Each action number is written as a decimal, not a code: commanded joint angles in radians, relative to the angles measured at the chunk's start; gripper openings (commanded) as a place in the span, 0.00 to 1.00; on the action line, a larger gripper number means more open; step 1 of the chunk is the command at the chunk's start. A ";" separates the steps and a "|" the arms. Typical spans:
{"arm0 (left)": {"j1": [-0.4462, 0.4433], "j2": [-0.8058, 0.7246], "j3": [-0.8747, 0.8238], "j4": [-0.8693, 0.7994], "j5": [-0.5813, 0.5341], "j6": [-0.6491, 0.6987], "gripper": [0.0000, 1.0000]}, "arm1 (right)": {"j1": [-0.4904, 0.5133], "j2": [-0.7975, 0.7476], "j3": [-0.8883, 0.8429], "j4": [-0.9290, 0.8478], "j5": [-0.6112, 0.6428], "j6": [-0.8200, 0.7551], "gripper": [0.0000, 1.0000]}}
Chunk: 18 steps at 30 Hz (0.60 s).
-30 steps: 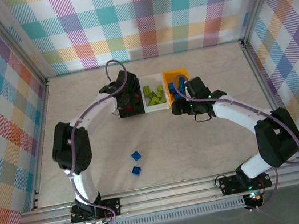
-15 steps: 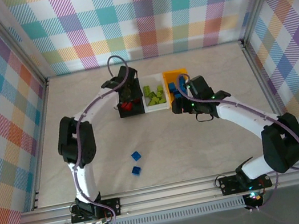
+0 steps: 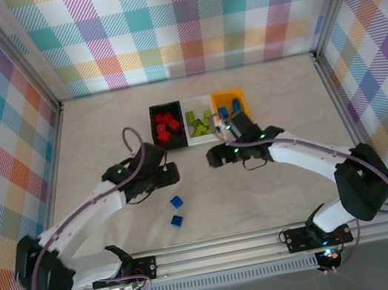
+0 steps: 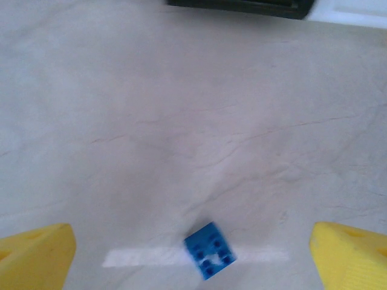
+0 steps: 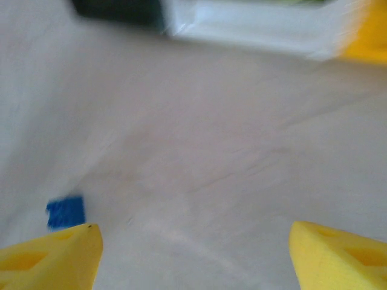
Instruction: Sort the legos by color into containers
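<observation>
Top external: the left gripper (image 3: 172, 172) is hanging with its jaws spread wide and holding nothing. The right gripper (image 3: 214, 158) is likewise parted and empty. Two blue bricks (image 3: 176, 202) are lying on the table (image 3: 284, 189), well apart from the orange bin (image 3: 229, 98). The left gripper is standing nearer to them.

Left wrist: one blue brick (image 4: 210, 258) is lying between the yellow fingers (image 4: 36, 257), slightly off centre. It is squarish, with its corners turned diagonal to the closing line, so a wrist turn is probably needed.

Right wrist: a brick (image 5: 65, 212) is lying just beyond one finger (image 5: 51, 254), outside the gap.
</observation>
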 commanded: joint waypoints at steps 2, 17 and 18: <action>0.009 -0.168 -0.043 -0.147 -0.185 -0.108 1.00 | 0.187 0.123 0.078 -0.025 -0.028 -0.070 0.82; 0.041 -0.317 -0.068 -0.222 -0.245 -0.120 1.00 | 0.423 0.495 0.367 -0.066 0.233 -0.047 0.79; 0.042 -0.323 -0.071 -0.221 -0.246 -0.119 1.00 | 0.428 0.503 0.368 -0.070 0.237 -0.048 0.77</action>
